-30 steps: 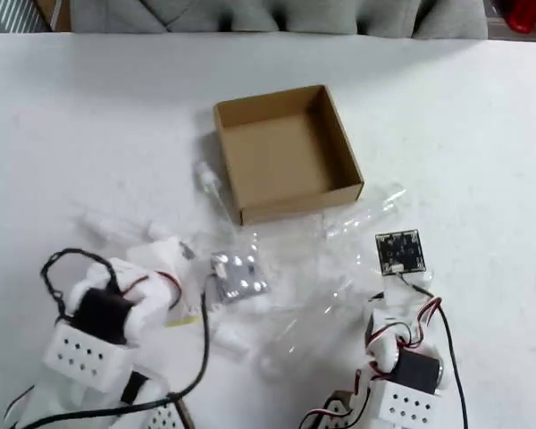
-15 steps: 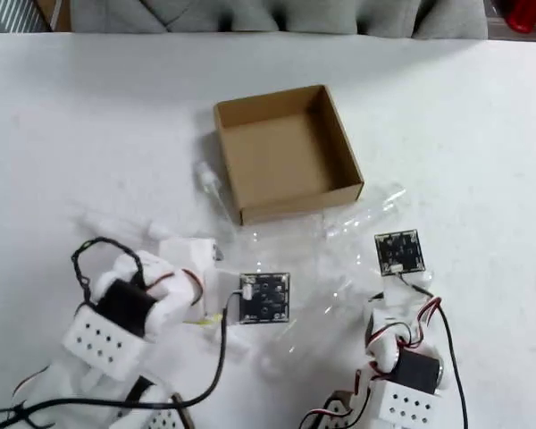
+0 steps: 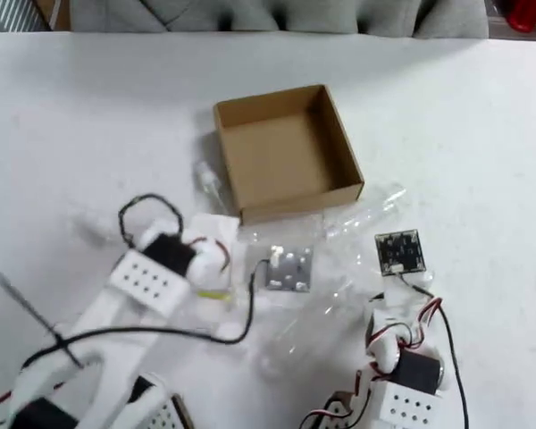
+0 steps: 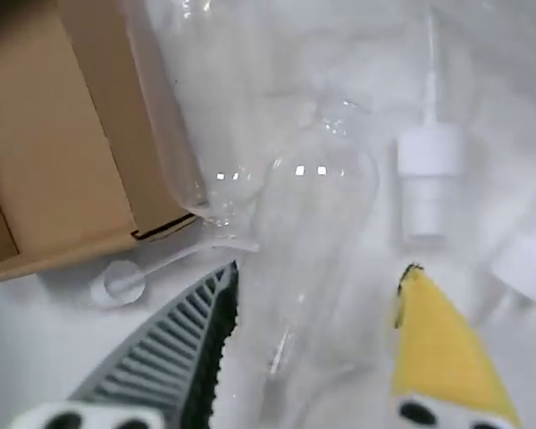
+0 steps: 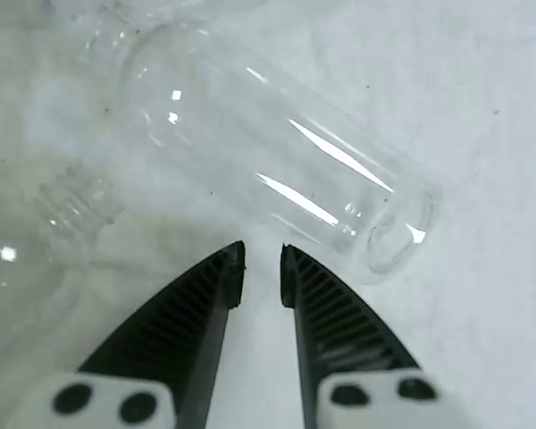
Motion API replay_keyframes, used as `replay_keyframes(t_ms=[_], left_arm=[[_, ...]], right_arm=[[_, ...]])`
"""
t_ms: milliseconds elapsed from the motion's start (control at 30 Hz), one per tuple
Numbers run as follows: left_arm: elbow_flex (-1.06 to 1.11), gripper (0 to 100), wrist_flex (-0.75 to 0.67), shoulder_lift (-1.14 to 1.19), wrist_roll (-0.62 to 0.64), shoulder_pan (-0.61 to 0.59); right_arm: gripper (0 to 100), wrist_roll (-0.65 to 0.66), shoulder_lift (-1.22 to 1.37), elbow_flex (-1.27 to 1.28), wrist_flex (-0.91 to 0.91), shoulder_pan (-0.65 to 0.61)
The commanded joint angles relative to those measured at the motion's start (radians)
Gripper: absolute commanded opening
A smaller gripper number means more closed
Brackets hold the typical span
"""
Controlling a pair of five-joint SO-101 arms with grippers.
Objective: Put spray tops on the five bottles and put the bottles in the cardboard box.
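Bottle: a clear plastic bottle is lying on its side on the white table, near the front corner of the brown cardboard box, with its threaded neck pointing away from the left wrist and no top on it.
Left gripper: the left gripper is hanging over this bottle with its grey jaw and yellow-padded jaw spread wide, one on each side of the body, gripping nothing.
Step in hand: judging by this, the left arm is lining up to grasp the bottle.
Doing it well: the jaws should be coming down square across the middle of the body, low enough that the round, slippery wall is not squirting out, and closing gently so the thin plastic is not buckling.
Spray top: a white spray top with its thin tube is lying just beside the bottle's shoulder; the yellow jaw should be passing clear of it.
Neighbour: a second clear bottle is resting against the box wall, near the grey jaw.
Right gripper: the right gripper is hovering with its jaws almost pressed together, holding nothing, just short of a third clear bottle.
Box: it is sitting open and holding no bottles.
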Motion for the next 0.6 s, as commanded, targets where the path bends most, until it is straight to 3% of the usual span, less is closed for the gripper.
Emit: replay_keyframes(t_ms=[0,300,567], left_arm=[[-0.098,28,-0.002,0.087,-0.012,0.027],[-0.107,28,-0.002,0.074,0.034,0.130],[-0.118,28,-0.009,0.073,0.011,0.110]], right_arm=[[4.4,0.008,-0.005,0.008,-0.018,0.008],[4.2,0.008,-0.005,0.008,-0.018,-0.018],[4.2,0.008,-0.005,0.008,-0.018,-0.016]])
